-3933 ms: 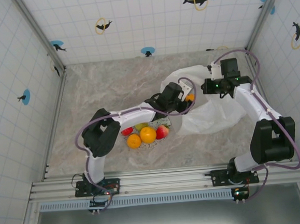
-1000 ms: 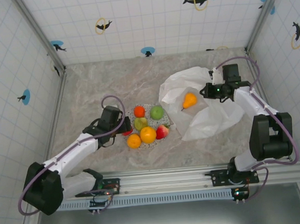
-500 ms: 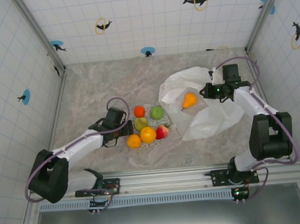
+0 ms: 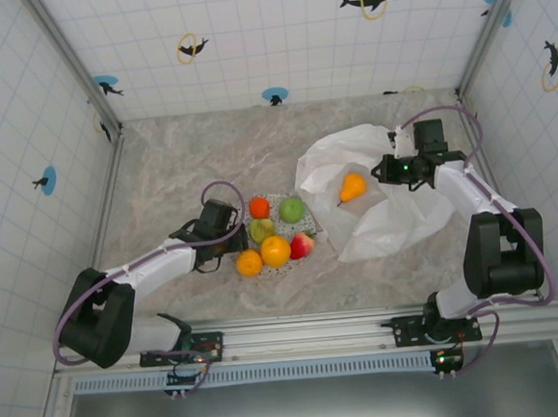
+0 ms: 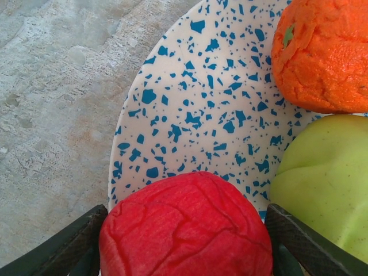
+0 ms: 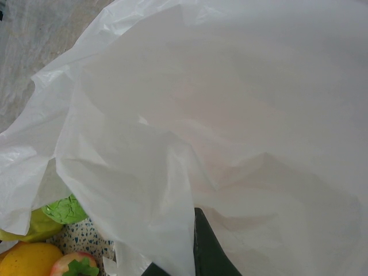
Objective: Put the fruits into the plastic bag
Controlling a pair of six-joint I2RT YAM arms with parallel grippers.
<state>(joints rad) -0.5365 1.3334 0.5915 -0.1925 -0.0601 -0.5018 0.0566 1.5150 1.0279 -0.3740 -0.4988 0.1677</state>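
Your left gripper (image 5: 184, 241) has its jaws spread around the red fruit (image 5: 185, 227), so a shallow closing could squirt it off the plate (image 5: 195, 109), while the right jaws pinch the plastic bag (image 6: 230, 115).

The red fruit (image 5: 185, 227) runs off the bottom edge; bag folds (image 6: 190, 144) hide the right jaws' tips

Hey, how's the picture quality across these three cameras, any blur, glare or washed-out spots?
Top external: even light, sharp, soft shadows under the arms. Left wrist: crisp close-up of the red fruit and speckled plate, no glare. Right wrist: the plastic bag is bright and low in contrast, its folds faint.
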